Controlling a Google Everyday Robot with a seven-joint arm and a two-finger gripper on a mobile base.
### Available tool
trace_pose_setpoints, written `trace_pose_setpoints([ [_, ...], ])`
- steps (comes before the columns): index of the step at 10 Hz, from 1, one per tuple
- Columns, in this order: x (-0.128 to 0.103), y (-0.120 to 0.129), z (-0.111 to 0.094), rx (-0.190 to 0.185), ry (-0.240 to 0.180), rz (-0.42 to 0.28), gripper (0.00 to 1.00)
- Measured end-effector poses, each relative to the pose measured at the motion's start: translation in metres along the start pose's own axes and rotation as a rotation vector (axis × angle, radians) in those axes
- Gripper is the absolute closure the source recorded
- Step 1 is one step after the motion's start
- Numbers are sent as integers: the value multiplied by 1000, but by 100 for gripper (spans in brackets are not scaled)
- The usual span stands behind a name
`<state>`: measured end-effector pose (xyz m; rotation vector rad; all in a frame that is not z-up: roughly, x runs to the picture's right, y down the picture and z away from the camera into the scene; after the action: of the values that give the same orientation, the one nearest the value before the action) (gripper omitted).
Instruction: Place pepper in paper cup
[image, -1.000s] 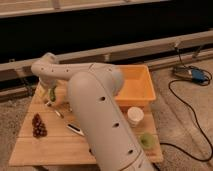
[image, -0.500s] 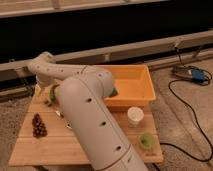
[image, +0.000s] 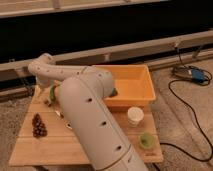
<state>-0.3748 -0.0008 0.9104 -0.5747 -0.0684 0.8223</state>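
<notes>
My gripper (image: 50, 98) is low over the back left corner of the wooden table (image: 30, 150), at the end of the white arm (image: 85, 107) that crosses the middle of the view. A small slender green shape, which looks like the pepper (image: 52, 92), is right at the gripper; I cannot tell whether it is held or lying on the table. The off-white paper cup (image: 135, 115) stands upright on the right part of the table, in front of the orange tray, well to the right of the gripper.
An orange tray (image: 135, 82) sits at the back right with a dark green sponge (image: 114, 92) in it. A light-green cup (image: 146, 139) stands near the front right corner. A dark brown clustered object (image: 38, 126) lies front left. Cables and a blue device (image: 192, 76) lie on the floor to the right.
The arm's upper link has swung left and its elbow has shifted, now covering more of the table's middle. The gripper has stayed near the back left corner.
</notes>
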Motion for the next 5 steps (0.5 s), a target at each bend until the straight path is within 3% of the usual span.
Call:
trace_pose_setpoints([
  [3, -1, 0, -1, 1, -1, 2, 20],
  [5, 2, -7, 6, 31, 18, 22, 20],
])
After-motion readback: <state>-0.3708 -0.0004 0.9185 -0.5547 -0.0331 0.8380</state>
